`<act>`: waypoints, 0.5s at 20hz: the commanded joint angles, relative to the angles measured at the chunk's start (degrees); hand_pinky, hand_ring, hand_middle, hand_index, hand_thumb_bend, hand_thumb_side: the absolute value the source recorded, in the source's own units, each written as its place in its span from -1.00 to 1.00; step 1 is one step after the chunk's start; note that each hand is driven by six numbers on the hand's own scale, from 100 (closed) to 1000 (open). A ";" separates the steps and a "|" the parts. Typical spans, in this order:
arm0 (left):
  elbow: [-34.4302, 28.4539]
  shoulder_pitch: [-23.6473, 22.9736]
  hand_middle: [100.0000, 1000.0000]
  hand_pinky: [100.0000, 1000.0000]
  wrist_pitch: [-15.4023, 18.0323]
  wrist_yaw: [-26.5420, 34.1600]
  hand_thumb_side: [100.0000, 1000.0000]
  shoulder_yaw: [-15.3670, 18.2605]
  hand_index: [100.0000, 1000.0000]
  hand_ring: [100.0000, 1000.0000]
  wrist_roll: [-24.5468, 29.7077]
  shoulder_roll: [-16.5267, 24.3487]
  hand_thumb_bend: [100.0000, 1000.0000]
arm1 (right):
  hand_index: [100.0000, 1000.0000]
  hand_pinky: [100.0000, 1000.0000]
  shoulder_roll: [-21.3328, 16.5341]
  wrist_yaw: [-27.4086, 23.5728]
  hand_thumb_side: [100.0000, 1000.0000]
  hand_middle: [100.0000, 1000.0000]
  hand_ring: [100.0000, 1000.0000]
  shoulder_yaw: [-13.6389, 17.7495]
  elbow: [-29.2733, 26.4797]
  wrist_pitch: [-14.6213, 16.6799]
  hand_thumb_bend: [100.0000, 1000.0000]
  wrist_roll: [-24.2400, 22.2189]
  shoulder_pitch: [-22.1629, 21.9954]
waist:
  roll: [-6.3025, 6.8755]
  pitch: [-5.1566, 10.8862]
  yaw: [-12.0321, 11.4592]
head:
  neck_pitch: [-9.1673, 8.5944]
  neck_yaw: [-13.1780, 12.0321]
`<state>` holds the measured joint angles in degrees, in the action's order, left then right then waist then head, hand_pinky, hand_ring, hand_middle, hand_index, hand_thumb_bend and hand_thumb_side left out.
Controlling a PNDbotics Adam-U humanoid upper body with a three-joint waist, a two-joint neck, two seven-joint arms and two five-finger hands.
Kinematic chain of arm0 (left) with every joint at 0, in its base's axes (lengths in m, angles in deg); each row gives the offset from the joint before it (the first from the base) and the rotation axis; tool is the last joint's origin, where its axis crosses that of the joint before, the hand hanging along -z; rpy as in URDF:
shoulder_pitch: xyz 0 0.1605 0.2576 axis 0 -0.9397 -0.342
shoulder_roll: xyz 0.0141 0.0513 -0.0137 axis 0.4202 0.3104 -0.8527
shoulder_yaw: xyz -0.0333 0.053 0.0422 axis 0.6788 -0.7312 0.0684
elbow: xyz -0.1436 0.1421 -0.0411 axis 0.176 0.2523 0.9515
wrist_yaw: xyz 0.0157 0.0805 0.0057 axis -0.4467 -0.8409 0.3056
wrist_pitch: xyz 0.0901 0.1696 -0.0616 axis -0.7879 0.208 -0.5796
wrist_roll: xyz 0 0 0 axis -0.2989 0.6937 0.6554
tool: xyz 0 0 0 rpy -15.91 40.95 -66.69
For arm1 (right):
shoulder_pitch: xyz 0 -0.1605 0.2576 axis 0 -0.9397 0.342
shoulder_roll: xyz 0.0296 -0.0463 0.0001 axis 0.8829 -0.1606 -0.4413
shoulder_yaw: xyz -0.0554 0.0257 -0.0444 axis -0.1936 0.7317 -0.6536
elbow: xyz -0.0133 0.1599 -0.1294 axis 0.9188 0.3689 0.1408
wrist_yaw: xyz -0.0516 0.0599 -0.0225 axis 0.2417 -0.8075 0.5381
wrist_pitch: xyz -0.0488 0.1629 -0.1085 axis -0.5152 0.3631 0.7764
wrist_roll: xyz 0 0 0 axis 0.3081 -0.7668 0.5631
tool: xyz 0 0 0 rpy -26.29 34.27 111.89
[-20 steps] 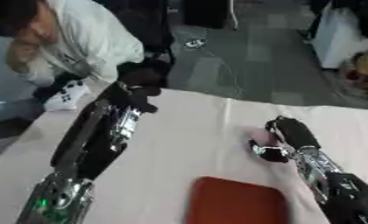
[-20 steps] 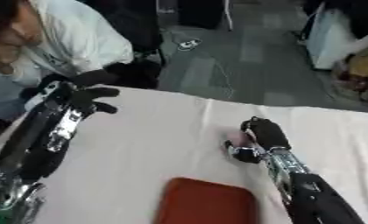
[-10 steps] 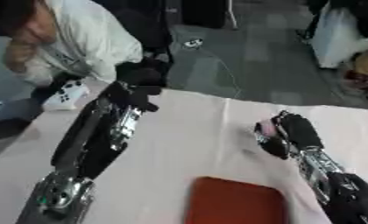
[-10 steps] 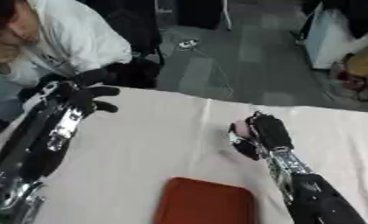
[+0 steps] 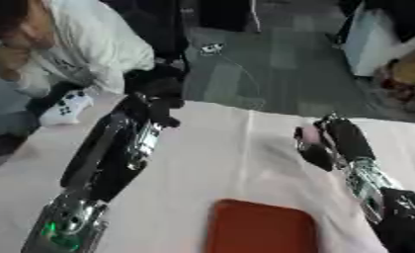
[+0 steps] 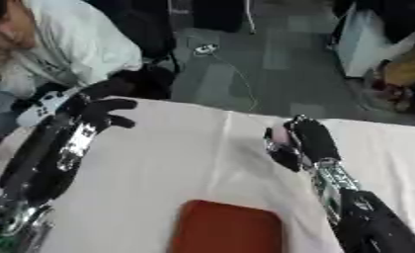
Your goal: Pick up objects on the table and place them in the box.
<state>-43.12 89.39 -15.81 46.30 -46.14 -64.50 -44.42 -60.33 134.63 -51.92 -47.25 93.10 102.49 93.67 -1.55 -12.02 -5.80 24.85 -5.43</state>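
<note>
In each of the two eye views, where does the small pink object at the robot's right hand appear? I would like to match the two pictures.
Left eye view: the pink object is right of centre, against the right hand.
Right eye view: the pink object sits nearer the middle, again at the right hand.
Shared landmark: the red box at the bottom edge, below and left of the hand.

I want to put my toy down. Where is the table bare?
The widest bare patch of table lies between the left hand and the right hand, above the red box. It is crowded around the right hand, which holds something pink.
</note>
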 commanded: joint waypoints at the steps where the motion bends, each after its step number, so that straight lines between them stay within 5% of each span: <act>1: -0.89 0.16 0.64 0.30 -0.07 -0.27 0.46 0.61 0.80 0.46 -0.19 1.41 -1.00 | -0.46 -1.00 -2.50 -4.80 0.32 -1.00 -1.00 -2.01 -5.72 0.97 -1.00 -2.11 0.16 | 0.11 1.60 0.33 | 0.27 -0.68; 10: -0.89 -0.51 0.64 0.31 -0.30 -0.44 0.46 0.62 0.80 0.47 -0.04 2.26 -1.00 | -0.46 -1.00 -8.02 -19.22 0.26 -1.00 -1.00 -9.29 -21.27 2.45 -1.00 -9.57 -4.56 | -0.07 2.81 1.56 | 1.61 -0.69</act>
<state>-43.12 88.43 -15.93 46.07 -45.91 -64.53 -43.38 -66.26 117.34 -60.50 -65.27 95.34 93.88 88.42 -1.76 -10.54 -4.32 26.31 -5.65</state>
